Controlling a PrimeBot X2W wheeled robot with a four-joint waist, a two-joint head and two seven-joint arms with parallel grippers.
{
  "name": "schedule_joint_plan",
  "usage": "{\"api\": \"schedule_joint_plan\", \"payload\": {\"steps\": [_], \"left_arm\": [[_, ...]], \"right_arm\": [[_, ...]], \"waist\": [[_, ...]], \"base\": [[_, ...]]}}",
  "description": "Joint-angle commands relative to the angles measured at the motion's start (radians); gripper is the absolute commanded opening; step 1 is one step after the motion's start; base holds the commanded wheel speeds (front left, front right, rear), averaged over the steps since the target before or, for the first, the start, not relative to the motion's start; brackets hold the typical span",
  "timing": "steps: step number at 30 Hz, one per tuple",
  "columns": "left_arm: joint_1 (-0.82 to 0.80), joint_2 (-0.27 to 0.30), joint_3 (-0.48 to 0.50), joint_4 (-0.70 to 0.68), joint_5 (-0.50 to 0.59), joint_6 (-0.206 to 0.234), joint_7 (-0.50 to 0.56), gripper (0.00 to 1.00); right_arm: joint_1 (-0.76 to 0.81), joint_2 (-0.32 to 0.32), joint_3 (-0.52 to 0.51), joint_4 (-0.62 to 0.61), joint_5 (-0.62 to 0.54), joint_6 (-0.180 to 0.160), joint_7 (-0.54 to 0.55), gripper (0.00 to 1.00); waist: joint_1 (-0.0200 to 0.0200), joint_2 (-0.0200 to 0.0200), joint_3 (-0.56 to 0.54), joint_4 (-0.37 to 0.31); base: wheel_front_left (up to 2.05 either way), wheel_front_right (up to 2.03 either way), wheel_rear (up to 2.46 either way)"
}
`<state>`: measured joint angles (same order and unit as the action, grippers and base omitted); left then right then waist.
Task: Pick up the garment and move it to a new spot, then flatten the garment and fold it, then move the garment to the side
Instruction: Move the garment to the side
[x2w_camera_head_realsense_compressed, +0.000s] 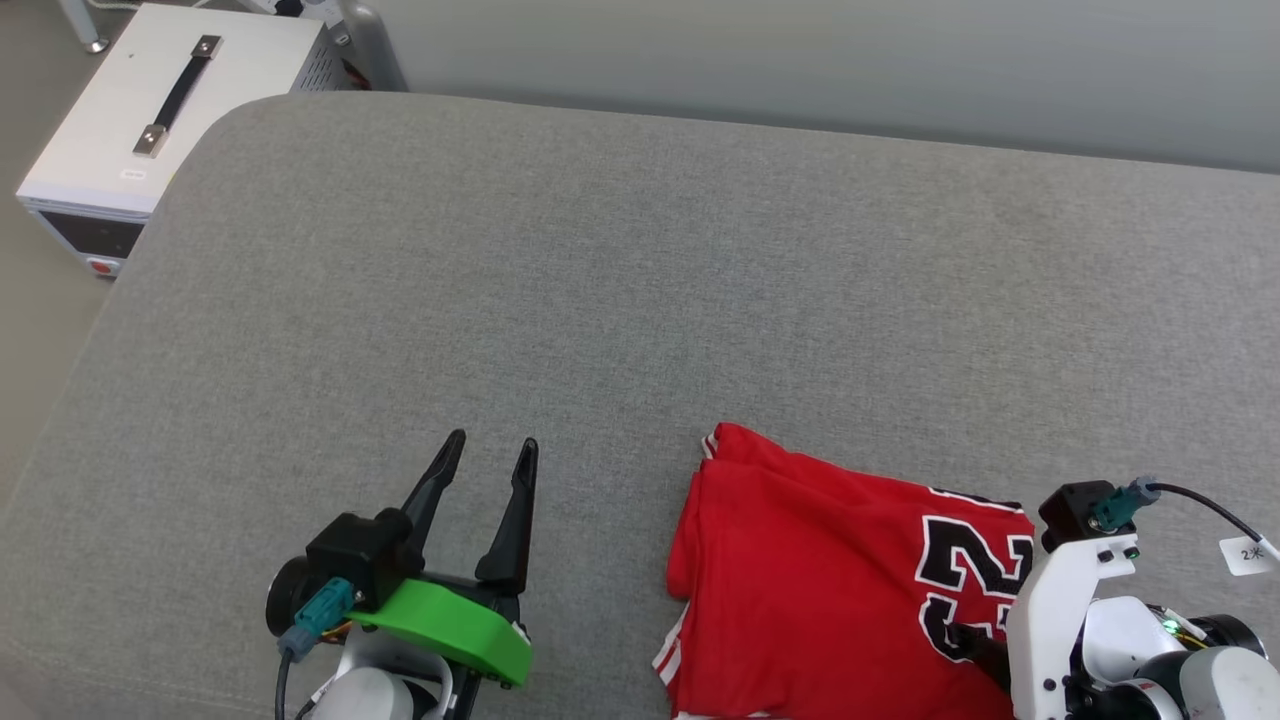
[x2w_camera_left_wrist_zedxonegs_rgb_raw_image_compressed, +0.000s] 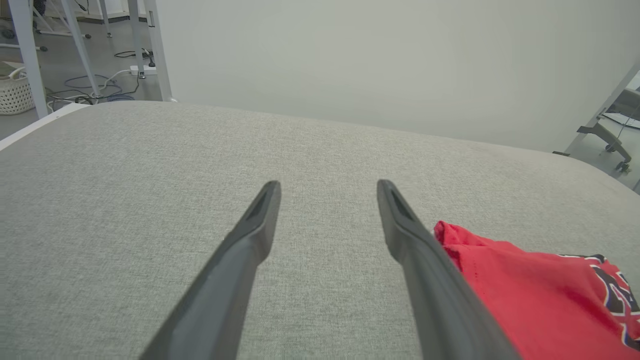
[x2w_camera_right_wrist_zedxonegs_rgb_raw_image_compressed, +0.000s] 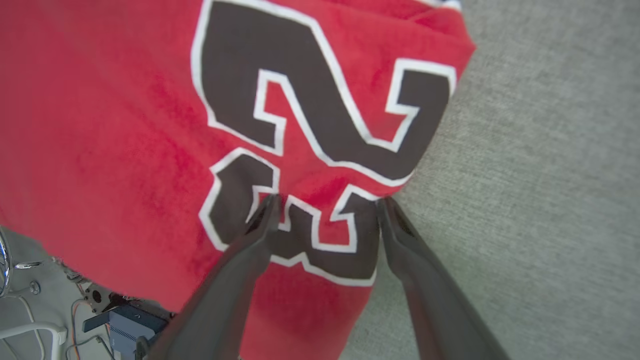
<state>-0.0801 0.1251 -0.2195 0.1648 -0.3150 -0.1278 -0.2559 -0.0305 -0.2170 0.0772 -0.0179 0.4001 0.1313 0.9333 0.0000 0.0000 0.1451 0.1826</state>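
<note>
In the head view the left gripper (x2w_camera_head_realsense_compressed: 493, 440) is spread and empty above the grey cushion (x2w_camera_head_realsense_compressed: 600, 250). The folded garment (x2w_camera_head_realsense_compressed: 800, 560) lies at the cushion's near right edge. The left wrist view shows a pale wall (x2w_camera_left_wrist_zedxonegs_rgb_raw_image_compressed: 350, 60) beyond. In the right wrist view the right gripper (x2w_camera_right_wrist_zedxonegs_rgb_raw_image_compressed: 328, 202), spread, points down onto the garment's black lettering and pinches nothing.

L gripper (x2w_camera_head_realsense_compressed: 493, 440) fingers spread wide, pointing fwd; R gripper (x2w_camera_right_wrist_zedxonegs_rgb_raw_image_compressed: 328, 200) fingers spread, angled down
</note>
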Motion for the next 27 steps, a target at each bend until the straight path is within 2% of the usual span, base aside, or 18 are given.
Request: {"api": "schedule_joint_plan", "payload": {"steps": [1, 7, 8, 9, 10, 19, 27], "left_arm": [[-0.018, -0.003, 0.004, 0.002, -0.004, -0.003, -0.006, 1.0], [-0.024, -0.003, 0.014, 0.001, -0.005, -0.003, -0.006, 1.0], [-0.025, -0.004, 0.015, 0.002, -0.004, -0.003, -0.006, 1.0], [-0.026, -0.004, 0.015, 0.003, -0.004, -0.003, -0.006, 1.0], [-0.027, -0.005, 0.016, 0.003, -0.004, -0.003, -0.006, 1.0], [-0.017, -0.005, 0.022, 0.006, -0.001, -0.003, -0.006, 1.0], [-0.003, -0.006, 0.023, 0.007, -0.021, -0.003, -0.006, 1.0]], "right_arm": [[-0.014, 0.007, 0.007, 0.017, -0.012, -0.001, 0.008, 1.0], [-0.006, 0.027, 0.038, 0.08, -0.013, -0.001, 0.004, 1.0], [-0.004, 0.028, 0.045, 0.092, -0.011, -0.001, 0.002, 0.49], [-0.004, 0.029, 0.051, 0.099, -0.007, -0.001, -0.001, 0.37], [-0.006, 0.028, 0.054, 0.106, -0.004, -0.001, -0.012, 0.0], [-0.053, -0.032, 0.085, 0.106, -0.032, -0.001, -0.161, 0.0], [-0.082, -0.23, 0.196, 0.01, -0.069, -0.001, -0.245, 0.0]], "waist": [[0.0, 0.0, 0.02, 0.021], [0.0, 0.0, 0.033, 0.033], [0.0, 0.0, 0.033, 0.034], [0.0, 0.0, 0.033, 0.034], [0.0, 0.0, 0.032, 0.034], [0.0, 0.0, -0.004, 0.004], [0.0, 0.0, -0.043, -0.06]], "base": [[0.0, 0.0, 0.0], [0.0, 0.0, 0.0], [0.0, 0.0, 0.0], [0.0, 0.0, 0.0], [0.0, 0.0, 0.0], [0.0, 0.0, 0.0], [0.0, 0.0, 0.0]]}}
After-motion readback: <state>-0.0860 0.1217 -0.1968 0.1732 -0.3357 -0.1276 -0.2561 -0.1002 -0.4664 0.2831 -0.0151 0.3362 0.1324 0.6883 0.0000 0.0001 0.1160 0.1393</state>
